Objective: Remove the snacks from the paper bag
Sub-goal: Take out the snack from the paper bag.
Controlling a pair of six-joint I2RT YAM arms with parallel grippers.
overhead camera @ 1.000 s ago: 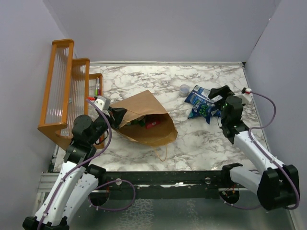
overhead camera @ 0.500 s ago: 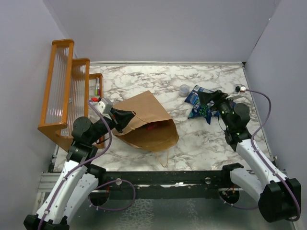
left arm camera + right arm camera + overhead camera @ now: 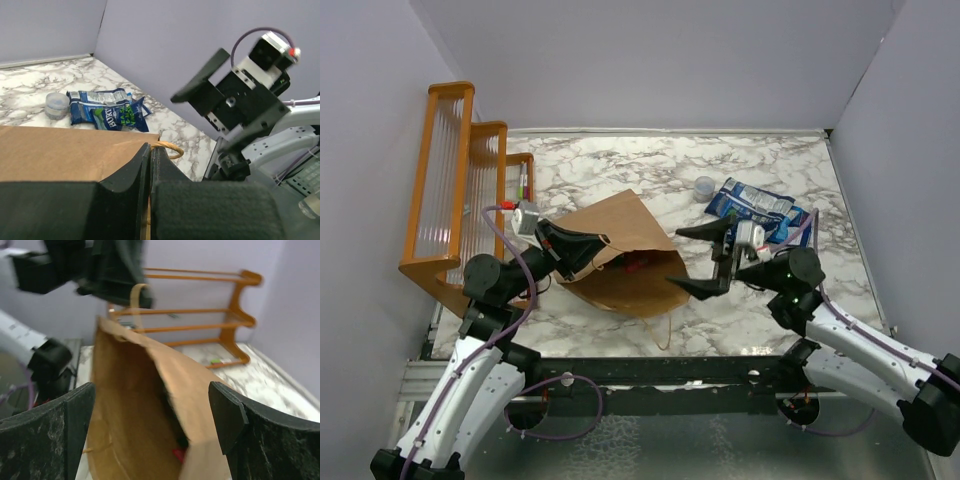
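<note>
Bag (image 3: pixel 620 235): brown kraft paper, creased, is lying on its side left of centre on the marble table (image 3: pixel 620 160). Its mouth is gaping toward the right arm.
Handle (image 3: pixel 660 322): a thin twisted loop is trailing from the bag's near edge onto the table.
Inside the bag: a red piece (image 3: pixel 638 262) is showing just within the mouth, with dark shapes beside it. It is too small to tell what they are. The right wrist view is looking straight into the opening and is catching a red scrap (image 3: pixel 179 456) low in the shadow.
Packets (image 3: pixel 752 205): shiny blue ones with green and white print are lying overlapped on the table, right of the bag and well apart from it.
Cup (image 3: pixel 704 186): small, clear and round, it is sitting just beside the packets' far-left corner.
Left gripper (image 3: pixel 592 250): its fingers are clamped together on the bag's upper handle, holding the mouth lifted. In its wrist view the two pads (image 3: pixel 125 185) are pressing close, with brown paper running off to the left.
Right gripper (image 3: pixel 674 257): its fingers are spread wide and gripping nothing. It is pointing at the bag's mouth, right at the opening.
Rack (image 3: pixel 460 190): orange wood, it is standing along the left wall, beside the bag's closed end.
</note>
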